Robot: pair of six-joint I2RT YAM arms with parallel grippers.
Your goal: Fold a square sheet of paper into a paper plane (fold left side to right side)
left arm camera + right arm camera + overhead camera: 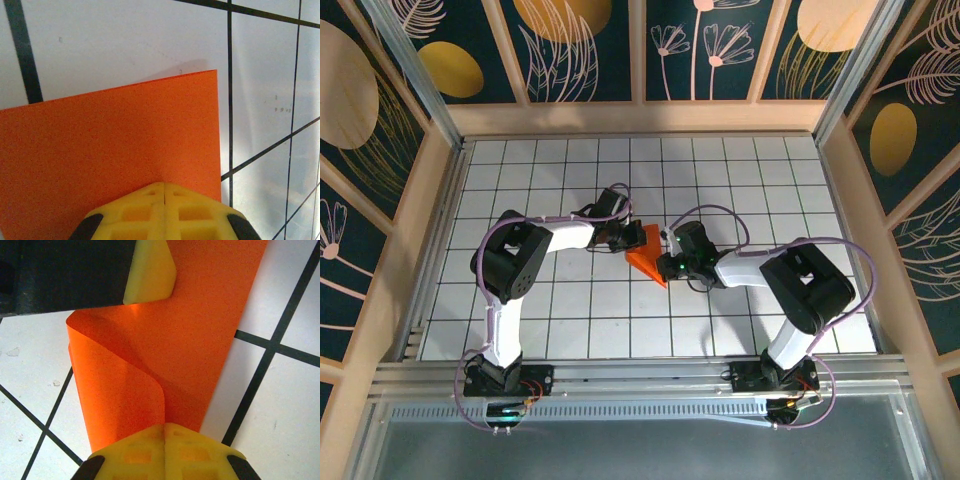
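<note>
While both arms are angling in toward middle of top view, square sheet of paper point(646, 256) is sitting dead centre of frame on white grid table point(570, 320), between left gripper point(626, 238) and right gripper point(670, 264). Left wrist view: left jaws are sitting fully closed at bottom centre, tips resting on flat orange sheet. Can't tell if pinching or just pressing, tbh. Right wrist view: right jaws are clamping curled-over flap at bottom centre, with left arm's yellow finger point(150, 272) touching sheet at upper left.
</note>
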